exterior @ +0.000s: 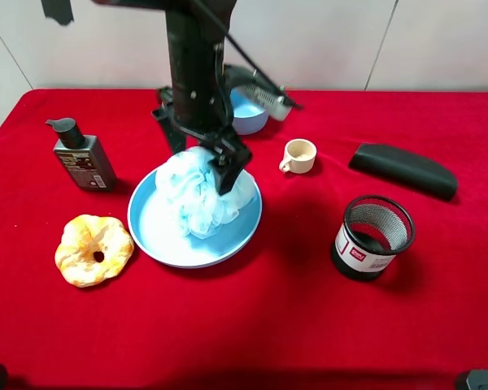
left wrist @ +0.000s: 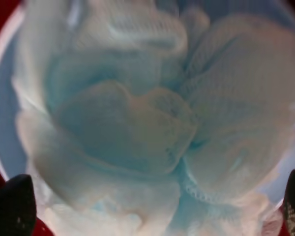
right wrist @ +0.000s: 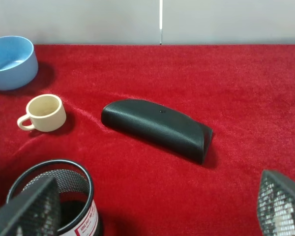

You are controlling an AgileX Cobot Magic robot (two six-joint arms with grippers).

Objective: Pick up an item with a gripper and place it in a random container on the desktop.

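The light blue and white bath pouf (exterior: 195,199) lies in the large shallow light blue plate (exterior: 159,244) on the red cloth desktop (exterior: 252,325). My left gripper (exterior: 202,154) hangs straight over it, open, with one dark finger on each side of the pouf's far half. In the left wrist view the pouf (left wrist: 137,123) fills the picture, the plate's rim (left wrist: 2,132) shows at the edge, and the left gripper (left wrist: 155,196) has its fingertips (left wrist: 14,201) far apart. My right gripper (right wrist: 155,206) is open and empty above the cloth.
A black pump bottle (exterior: 81,154) and an orange-yellow scrunchie ring (exterior: 93,249) lie left of the plate. Behind it is a small deep blue bowl (exterior: 248,114). To the right are a cream cup (exterior: 298,156), a black case (exterior: 403,169) and a black mesh cup (exterior: 372,236).
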